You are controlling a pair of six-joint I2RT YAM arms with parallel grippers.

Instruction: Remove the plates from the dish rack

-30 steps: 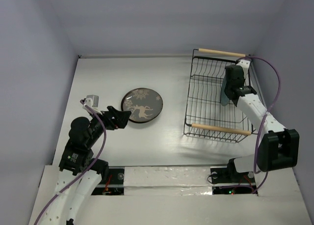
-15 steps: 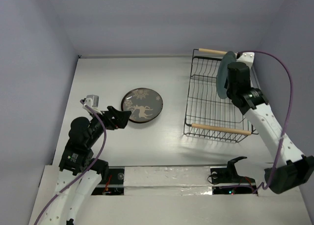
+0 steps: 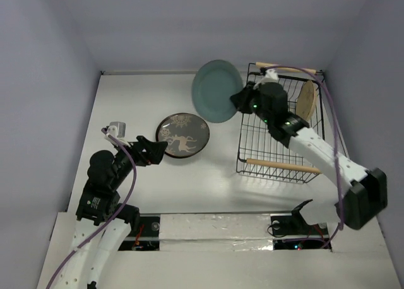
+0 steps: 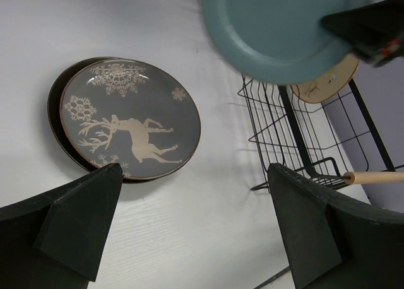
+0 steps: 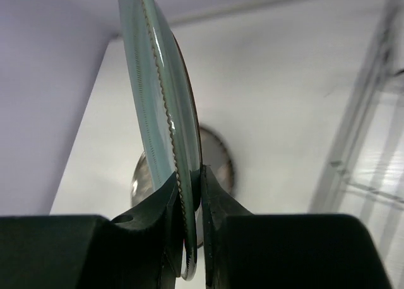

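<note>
One teal plate (image 3: 216, 90) held edgewise, tilted.

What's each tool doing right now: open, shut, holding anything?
Left tool: open, holding nothing.
Right tool: closed on the rim of the teal plate.

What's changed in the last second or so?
The right gripper, shut on the teal plate, lifted it out of the dish rack and swung it left; the plate now hangs in the air beside the rack's far left corner. The open left gripper, the deer plate and the rack stayed put.
</note>
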